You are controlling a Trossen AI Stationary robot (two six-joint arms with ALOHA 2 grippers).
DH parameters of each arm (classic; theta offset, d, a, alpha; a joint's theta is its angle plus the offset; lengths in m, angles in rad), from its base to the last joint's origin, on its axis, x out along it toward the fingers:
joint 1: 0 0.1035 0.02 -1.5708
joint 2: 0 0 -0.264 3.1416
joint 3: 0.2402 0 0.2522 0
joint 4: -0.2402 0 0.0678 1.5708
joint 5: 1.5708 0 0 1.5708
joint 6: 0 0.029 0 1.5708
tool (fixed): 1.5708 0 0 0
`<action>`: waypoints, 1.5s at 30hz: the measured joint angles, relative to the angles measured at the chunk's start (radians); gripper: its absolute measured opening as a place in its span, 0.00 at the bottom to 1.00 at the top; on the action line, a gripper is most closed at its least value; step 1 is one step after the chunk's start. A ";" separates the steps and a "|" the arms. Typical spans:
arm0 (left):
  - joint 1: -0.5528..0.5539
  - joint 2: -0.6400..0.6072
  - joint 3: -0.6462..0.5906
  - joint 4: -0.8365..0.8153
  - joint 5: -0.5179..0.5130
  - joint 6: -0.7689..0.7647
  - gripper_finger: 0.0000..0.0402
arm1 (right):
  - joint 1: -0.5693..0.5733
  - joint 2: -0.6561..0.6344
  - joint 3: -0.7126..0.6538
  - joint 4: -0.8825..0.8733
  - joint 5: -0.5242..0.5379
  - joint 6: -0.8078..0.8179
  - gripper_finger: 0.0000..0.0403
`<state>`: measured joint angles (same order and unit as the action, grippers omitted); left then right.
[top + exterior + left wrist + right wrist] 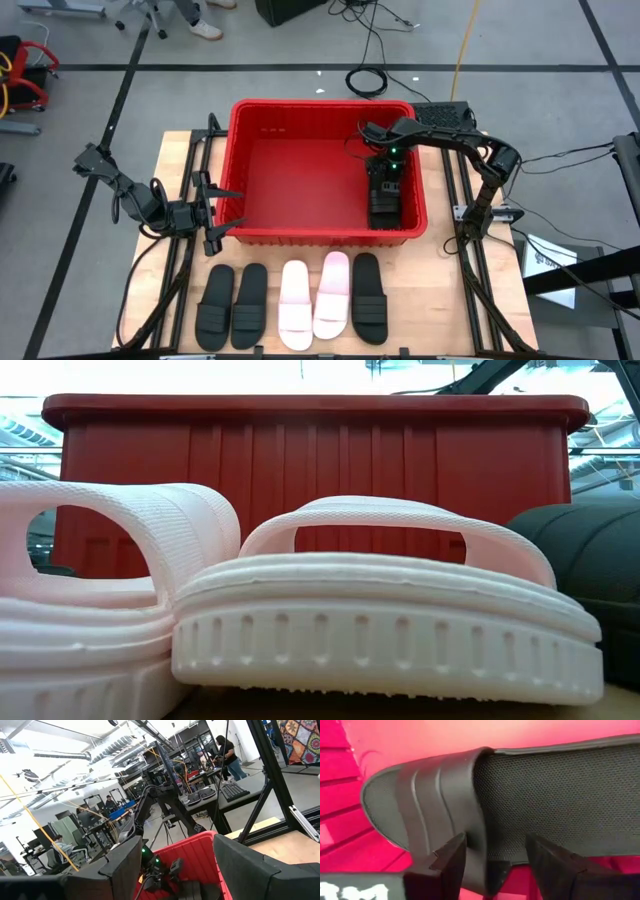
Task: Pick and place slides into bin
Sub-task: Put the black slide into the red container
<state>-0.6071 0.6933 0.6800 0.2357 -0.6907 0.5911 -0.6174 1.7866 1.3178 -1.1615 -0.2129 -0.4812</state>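
High view: left gripper (pixel 215 211) waits just left of the bin (pixel 262 234), fingers spread, empty. Five slides (pixel 298 305) in a row near the bin. Right gripper (pixel 384 187) inside the bin's right side, fingers apart over one black slide (pixel 384 212) lying there
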 joint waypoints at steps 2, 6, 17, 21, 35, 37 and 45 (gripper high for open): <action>0.000 0.000 0.000 0.000 0.000 0.000 0.63 | 0.000 0.000 0.000 0.000 0.005 -0.006 0.48; 0.000 0.000 0.000 0.000 0.000 0.000 0.63 | -0.002 0.000 0.028 -0.009 0.038 -0.008 0.49; 0.000 0.000 0.000 0.000 0.000 0.000 0.63 | -0.003 0.000 0.204 -0.056 0.084 0.002 0.48; 0.000 0.000 0.000 0.000 0.000 0.000 0.63 | -0.003 0.000 0.238 -0.062 0.084 0.018 0.49; 0.000 0.000 0.000 0.000 0.000 0.000 0.63 | -0.003 0.000 0.304 -0.111 0.089 0.024 0.48; 0.000 0.000 0.000 0.000 0.000 0.000 0.63 | -0.003 0.000 0.318 -0.120 0.090 0.024 0.48; 0.000 0.000 0.000 -0.001 0.000 0.000 0.63 | -0.003 0.000 0.390 -0.194 0.088 0.043 0.48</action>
<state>-0.6071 0.6937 0.6800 0.2352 -0.6903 0.5907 -0.6201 1.7866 1.7082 -1.3555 -0.1246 -0.4380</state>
